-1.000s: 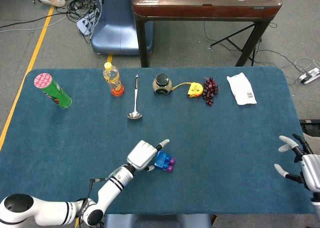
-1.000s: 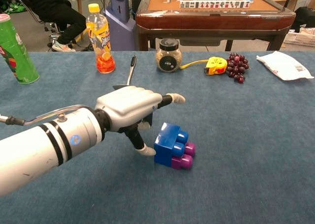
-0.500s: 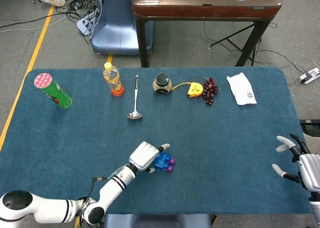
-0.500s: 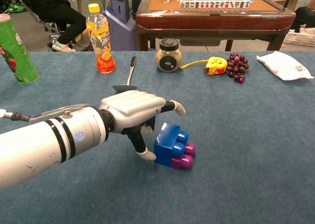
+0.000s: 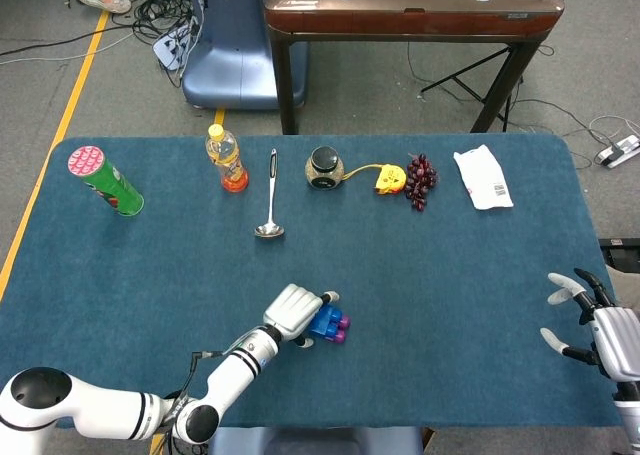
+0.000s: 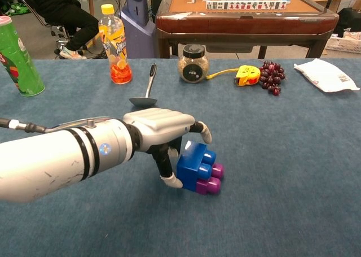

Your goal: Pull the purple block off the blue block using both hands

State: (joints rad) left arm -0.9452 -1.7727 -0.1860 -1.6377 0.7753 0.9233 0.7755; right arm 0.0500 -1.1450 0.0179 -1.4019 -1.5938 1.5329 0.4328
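Closing around the blue block [image 6: 193, 162], the left hand [image 6: 159, 128] drapes its fingers over the top and near side but looks not yet firmly clenched. The purple block [image 6: 210, 178] sits plugged underneath, low on the blue surface [image 6: 271, 155]. The right hand [image 5: 590, 325] hangs released at the right edge. Good practice: the left should pin blue firmly; the right must cross over and pinch purple's exposed studs.
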